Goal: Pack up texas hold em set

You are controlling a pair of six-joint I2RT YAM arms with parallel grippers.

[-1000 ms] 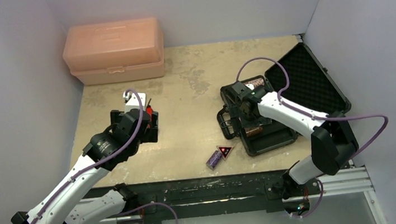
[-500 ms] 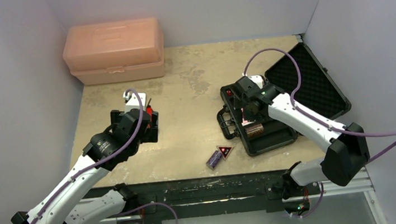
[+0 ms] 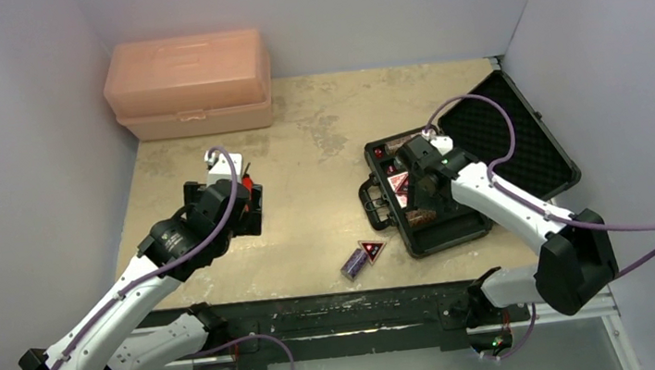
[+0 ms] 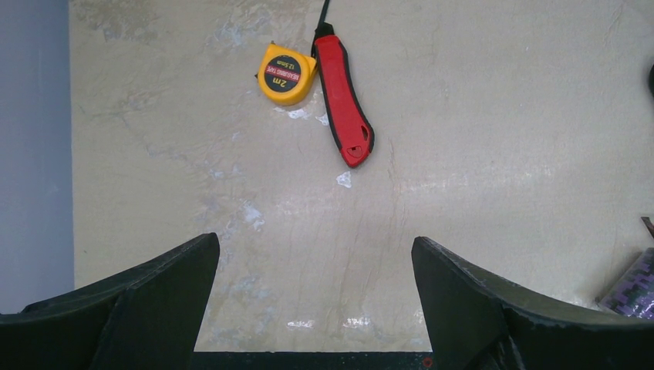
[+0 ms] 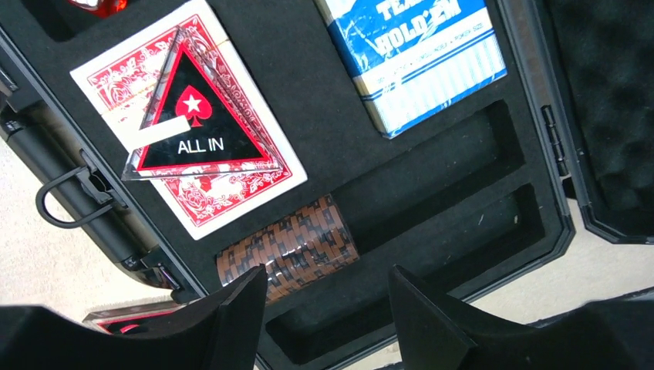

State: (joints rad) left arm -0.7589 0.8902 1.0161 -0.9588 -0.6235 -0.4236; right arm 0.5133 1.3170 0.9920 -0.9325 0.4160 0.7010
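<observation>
Packing is running partway: the open case [image 3: 456, 237] is already holding a red deck [image 5: 231, 202] with an ALL IN token [image 5: 197, 127] lying on it, a blue deck [image 5: 416, 54] and a brown chip stack [image 5: 289, 247]. A purple chip stack [image 3: 352, 263] and a second token [image 3: 370, 251] are waiting on the bench [image 3: 308, 206] just outside it. The right tool [image 5: 325, 277] is hovering over the chip slots, partly spread and gripping nothing. The left tool [image 4: 315, 243] is hanging wide apart, empty.

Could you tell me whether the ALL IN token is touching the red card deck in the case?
Touching. The right wrist view shows the ALL IN token lying flat on the red card deck.
</observation>
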